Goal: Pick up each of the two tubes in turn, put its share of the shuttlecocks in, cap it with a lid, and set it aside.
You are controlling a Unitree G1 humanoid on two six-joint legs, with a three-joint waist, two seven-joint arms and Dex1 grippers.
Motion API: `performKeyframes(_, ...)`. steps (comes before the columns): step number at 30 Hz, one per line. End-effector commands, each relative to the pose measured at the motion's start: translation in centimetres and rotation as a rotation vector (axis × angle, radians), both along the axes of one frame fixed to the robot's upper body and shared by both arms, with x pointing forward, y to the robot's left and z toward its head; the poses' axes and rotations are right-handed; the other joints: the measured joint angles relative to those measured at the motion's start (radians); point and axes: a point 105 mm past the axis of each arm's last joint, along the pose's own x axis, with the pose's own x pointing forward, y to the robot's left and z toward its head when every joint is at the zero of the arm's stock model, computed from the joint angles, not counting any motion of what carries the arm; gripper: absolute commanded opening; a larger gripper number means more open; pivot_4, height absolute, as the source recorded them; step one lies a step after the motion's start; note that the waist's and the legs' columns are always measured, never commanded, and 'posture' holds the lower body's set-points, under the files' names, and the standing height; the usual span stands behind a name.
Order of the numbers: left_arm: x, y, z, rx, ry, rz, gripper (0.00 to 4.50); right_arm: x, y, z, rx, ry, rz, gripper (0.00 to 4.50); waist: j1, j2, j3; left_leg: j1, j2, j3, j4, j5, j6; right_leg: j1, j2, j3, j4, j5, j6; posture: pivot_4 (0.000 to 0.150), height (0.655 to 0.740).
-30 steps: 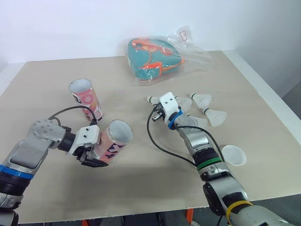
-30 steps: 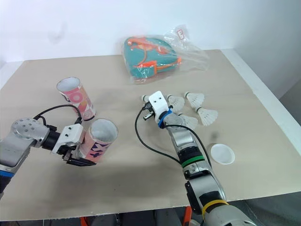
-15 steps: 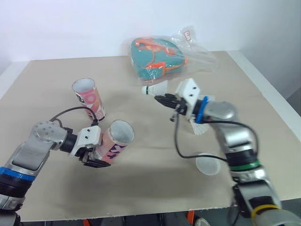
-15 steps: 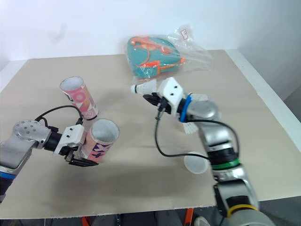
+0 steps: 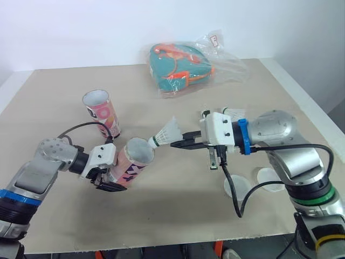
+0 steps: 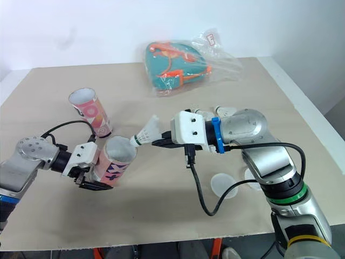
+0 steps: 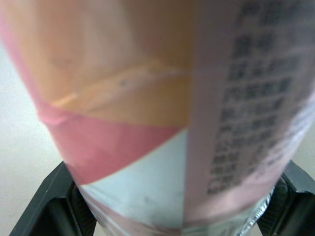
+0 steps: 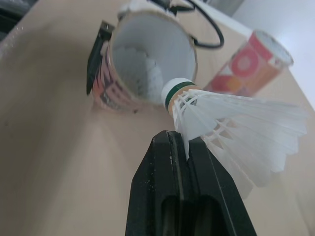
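Your left gripper (image 5: 110, 181) squeezes the round cardboard tube (image 5: 132, 161), hiding its bottom end, left of the table's (image 5: 54, 97) middle, and your right gripper (image 5: 177, 144) pinches a feathery white shuttlecock (image 5: 166, 133) at the tube's open mouth.

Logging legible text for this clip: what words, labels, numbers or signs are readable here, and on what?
No text can be quoted with confidence.
tilted tube: block of small print in the left wrist view, too blurred to read; bold dark marks on its side, not legible.
standing tube: pink printed shapes, too small to read.
tag on the plastic bag: red mark, too small to read.
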Motion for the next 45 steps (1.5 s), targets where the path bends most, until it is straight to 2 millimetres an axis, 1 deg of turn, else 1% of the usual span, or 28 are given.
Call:
performKeyframes(1, -0.9, -0.2, -1.9, 0.025, 0.089, -0.026, 3.65, -0.6, 0.7, 1.1, 0.0, -0.059, 0.054, 0.07, 0.0, 0.0, 0.0, 0.0, 0.0, 0.0, 0.0, 0.0, 0.0, 0.0, 0.0, 0.0, 0.0, 0.0, 0.0, 0.15, 0.7387)
performKeyframes(7, -0.9, -0.4, -1.7, 0.025, 0.085, -0.03, 3.65, -1.1, 2.0, 1.4, -0.004, -0.065, 0.119, 0.07, -0.001, 0.0, 0.0, 0.0, 0.0, 0.0, 0.0, 0.0, 0.0, 0.0, 0.0, 0.0, 0.0, 0.0, 0.0, 0.15, 0.7387)
performKeyframes(10, -0.8, -0.4, -1.7, 0.027, 0.083, -0.03, 3.65, -0.3, 2.4, 1.3, -0.004, -0.087, 0.109, 0.07, -0.001, 0.0, 0.0, 0.0, 0.0, 0.0, 0.0, 0.0, 0.0, 0.0, 0.0, 0.0, 0.0, 0.0, 0.0, 0.15, 0.7387)
performKeyframes(11, -0.8, -0.4, -1.7, 0.028, 0.082, -0.03, 3.65, -0.1, 2.6, 1.5, 0.011, -0.086, 0.103, 0.34, -0.001, 0.0, 0.0, 0.0, 0.0, 0.0, 0.0, 0.0, 0.0, 0.0, 0.0, 0.0, 0.0, 0.0, 0.0, 0.15, 0.7387)
performKeyframes(13, -0.8, -0.4, -1.7, 0.028, 0.082, -0.029, 3.65, -0.2, 2.8, 1.9, 0.039, -0.066, 0.114, 0.94, 0.0, 0.0, 0.0, 0.0, 0.0, 0.0, 0.0, 0.0, 0.0, 0.0, 0.0, 0.0, 0.0, 0.0, -0.001, 0.15, 0.7387)
performKeyframes(15, -0.9, -0.3, -1.8, 0.029, 0.083, -0.029, 3.65, -0.3, 2.7, 2.0, 0.048, -0.042, 0.117, 1.89, 0.0, 0.0, 0.0, 0.0, 0.0, 0.0, 0.0, 0.0, 0.0, 0.0, 0.0, 0.0, 0.0, 0.0, -0.001, 0.15, 0.7387)
performKeyframes(17, -1.0, -0.3, -1.8, 0.03, 0.086, -0.03, 3.65, -0.8, 2.2, 1.4, 0.019, 0.014, 0.136, 2.65, 0.001, 0.0, 0.0, 0.0, 0.0, 0.0, 0.0, 0.0, 0.0, 0.0, 0.0, -0.001, 0.0, 0.0, -0.001, 0.15, 0.7387)
performKeyframes(18, -1.1, -0.3, -1.8, 0.031, 0.087, -0.031, 3.65, -1.0, 2.0, 1.1, 0.005, 0.035, 0.14, 2.65, 0.001, 0.0, 0.0, 0.0, 0.0, -0.001, 0.0, 0.0, 0.0, 0.0, 0.0, -0.001, 0.0, 0.0, -0.001, 0.15, 0.7387)
performKeyframes(21, -1.3, -0.4, -1.9, 0.028, 0.091, -0.034, 3.65, -0.4, 0.9, 1.0, 0.041, 0.062, 0.064, 2.65, 0.001, 0.0, 0.0, 0.0, 0.0, -0.001, 0.0, 0.0, 0.0, 0.0, 0.0, -0.001, 0.0, 0.0, -0.001, 0.15, 0.7387)
performKeyframes(25, -1.5, -0.5, -2.0, 0.027, 0.093, -0.035, 3.65, -0.3, -1.7, 1.4, 0.183, 0.148, -0.061, 2.65, 0.006, 0.0, 0.0, -0.001, 0.0, -0.001, 0.0, 0.0, 0.0, 0.0, 0.0, -0.001, 0.0, 0.0, -0.001, 0.15, 0.7387)
performKeyframes(28, -1.6, -0.6, -2.0, 0.027, 0.094, -0.034, 3.65, -0.8, -4.1, 1.1, 0.274, 0.233, -0.165, 2.65, 0.014, 0.0, 0.0, -0.001, 0.0, 0.0, 0.0, 0.0, 0.0, 0.0, 0.0, 0.0, 0.0, 0.0, -0.001, 0.15, 0.7387)
performKeyframes(31, -1.7, -0.6, -2.0, 0.023, 0.094, -0.031, 3.65, -1.5, -7.3, -0.3, 0.346, 0.335, -0.328, 2.65, 0.022, 0.0, 0.0, 0.0, 0.0, 0.0, -0.001, 0.0, 0.001, 0.0, 0.0, -0.001, 0.0, 0.0, -0.001, 0.15, 0.7387)
performKeyframes(32, -1.7, -0.6, -2.0, 0.022, 0.093, -0.03, 3.65, -1.8, -8.0, -0.6, 0.358, 0.358, -0.367, 2.65, 0.023, 0.0, 0.0, -0.001, 0.0, 0.0, -0.001, 0.0, 0.001, 0.0, 0.0, -0.001, 0.0, 0.0, -0.001, 0.15, 0.7387)
performKeyframes(33, -1.7, -0.6, -2.0, 0.019, 0.093, -0.028, 3.65, -2.2, -8.6, -1.0, 0.359, 0.376, -0.394, 2.65, 0.023, 0.0, 0.0, 0.0, 0.0, 0.0, -0.001, 0.0, 0.001, 0.0, 0.0, -0.001, 0.0, 0.0, -0.001, 0.15, 0.7387)
performKeyframes(34, -1.8, -0.6, -2.1, 0.017, 0.095, -0.025, 3.65, -2.8, -9.9, -1.9, 0.381, 0.416, -0.46, 2.65, 0.023, 0.0, 0.0, 0.0, 0.0, 0.0, -0.001, 0.0, 0.001, 0.0, 0.0, 0.0, 0.0, 0.0, -0.001, 0.15, 0.7387)
performKeyframes(36, -1.8, -0.6, -2.2, 0.013, 0.097, -0.018, 3.65, -3.7, -11.5, -2.9, 0.416, 0.469, -0.548, 2.65, 0.025, -0.001, 0.0, 0.0, 0.0, 0.0, -0.001, 0.0, 0.0, 0.0, 0.0, 0.0, -0.001, -0.001, 0.002, 0.15, 0.7387)
performKeyframes(39, -1.9, -0.6, -2.3, 0.009, 0.099, -0.016, 3.65, -4.3, -12.4, -3.6, 0.436, 0.502, -0.597, 2.65, 0.021, 0.0, -0.001, 0.001, 0.0, 0.002, 0.0, 0.0, 0.001, 0.001, 0.0, 0.002, -0.001, -0.003, 0.004, 0.15, 0.7387)
performKeyframes(41, -1.9, -0.8, -2.3, 0.004, 0.101, -0.016, 3.65, -4.3, -13.0, -4.5, 0.441, 0.514, -0.643, 2.65, 0.021, 0.0, -0.001, 0.004, 0.0, 0.004, 0.0, 0.0, 0.0, 0.002, 0.0, 0.004, -0.001, -0.003, 0.006, 0.15, 0.7387)
performKeyframes(43, -1.9, -0.8, -2.4, 0.003, 0.1, -0.017, 3.65, -3.5, -14.0, -5.6, 0.443, 0.516, -0.717, 2.65, 0.021, -0.001, -0.001, 0.006, 0.0, 0.004, 0.0, 0.0, 0.0, 0.004, 0.001, 0.005, -0.001, -0.002, 0.007, 0.15, 0.7387)
performKeyframes(45, -1.8, -0.9, -2.4, 0.002, 0.099, -0.017, 3.65, -2.6, -14.3, -6.3, 0.465, 0.517, -0.754, 2.65, 0.021, -0.002, -0.001, 0.007, 0.0, 0.006, 0.0, 0.0, 0.0, 0.004, 0.001, 0.006, -0.001, -0.002, 0.008, 0.15, 0.7387)
